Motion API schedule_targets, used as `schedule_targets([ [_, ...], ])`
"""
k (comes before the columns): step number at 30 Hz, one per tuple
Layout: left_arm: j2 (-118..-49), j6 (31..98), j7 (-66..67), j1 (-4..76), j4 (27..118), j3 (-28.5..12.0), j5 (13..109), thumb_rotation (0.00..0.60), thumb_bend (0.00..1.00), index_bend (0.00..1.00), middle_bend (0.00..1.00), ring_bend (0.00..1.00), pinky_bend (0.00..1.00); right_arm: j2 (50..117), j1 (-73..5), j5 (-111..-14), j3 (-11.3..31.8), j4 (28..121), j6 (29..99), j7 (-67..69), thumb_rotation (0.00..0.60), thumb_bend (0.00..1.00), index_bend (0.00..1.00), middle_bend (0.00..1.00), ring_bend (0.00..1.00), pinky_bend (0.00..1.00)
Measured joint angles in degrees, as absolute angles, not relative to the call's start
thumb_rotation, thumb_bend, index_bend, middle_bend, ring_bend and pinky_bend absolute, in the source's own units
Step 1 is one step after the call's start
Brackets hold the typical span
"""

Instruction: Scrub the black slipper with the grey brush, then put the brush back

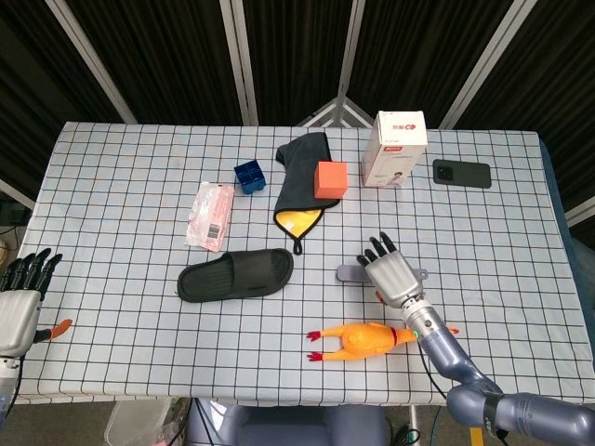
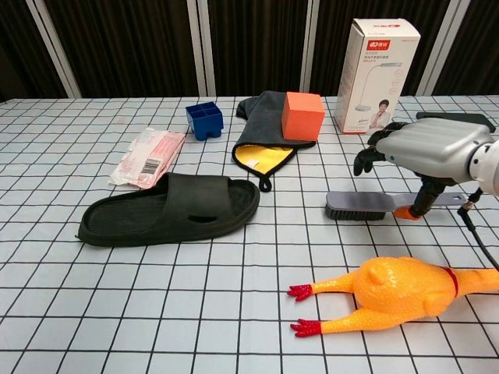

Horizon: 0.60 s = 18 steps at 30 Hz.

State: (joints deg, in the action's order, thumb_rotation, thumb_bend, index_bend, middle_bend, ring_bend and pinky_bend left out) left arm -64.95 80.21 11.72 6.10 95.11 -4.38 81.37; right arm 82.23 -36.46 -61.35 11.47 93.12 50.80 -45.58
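The black slipper lies flat left of the table's middle. The grey brush lies to its right, bristles down, handle pointing right. My right hand hovers over the brush handle with fingers spread and nothing in it; its thumb tip hangs close to the handle. My left hand stays at the table's left edge, fingers apart, holding nothing.
A yellow rubber chicken lies just in front of the brush. Behind are a grey cloth, an orange cube, a blue box, a pink packet, a white carton and a phone.
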Motion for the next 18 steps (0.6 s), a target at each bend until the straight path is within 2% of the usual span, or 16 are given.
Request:
schedule_targets([
  [18, -64.20, 80.82, 10.07, 6.02, 94.89, -4.10, 81.04, 0.600, 0.06, 0.00, 0.00, 0.00, 0.02, 88.56, -41.74, -57.28, 9.86, 87.68, 51.39, -48.55, 0.600, 0.32, 0.31, 0.30, 0.10, 0.00],
])
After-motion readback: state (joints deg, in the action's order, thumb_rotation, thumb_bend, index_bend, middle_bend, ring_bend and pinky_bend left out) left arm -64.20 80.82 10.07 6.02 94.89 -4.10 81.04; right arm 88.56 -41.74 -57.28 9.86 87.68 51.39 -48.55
